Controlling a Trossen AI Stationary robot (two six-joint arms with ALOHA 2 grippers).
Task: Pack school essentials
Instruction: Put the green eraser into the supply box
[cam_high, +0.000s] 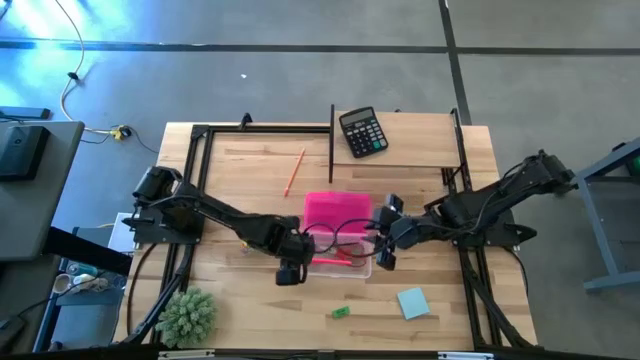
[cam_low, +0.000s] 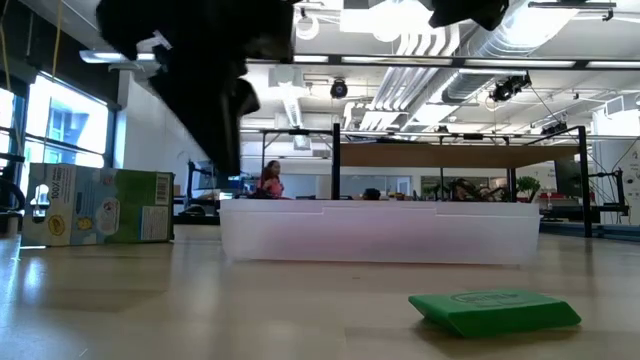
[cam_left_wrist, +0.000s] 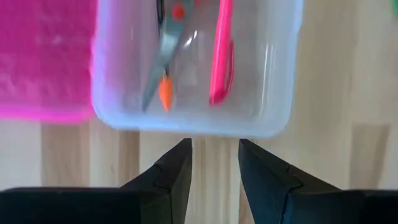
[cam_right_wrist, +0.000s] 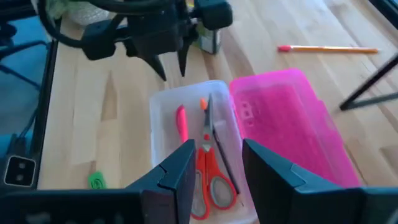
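left end effector (cam_high: 290, 268) – fingers parted, empty, beside clear box (cam_high: 340, 262)

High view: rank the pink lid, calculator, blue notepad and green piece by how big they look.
Largest to smallest:
1. pink lid
2. calculator
3. blue notepad
4. green piece

All four lie flat on the table or the raised shelf under the overhead camera, so nearness should barely skew this order.
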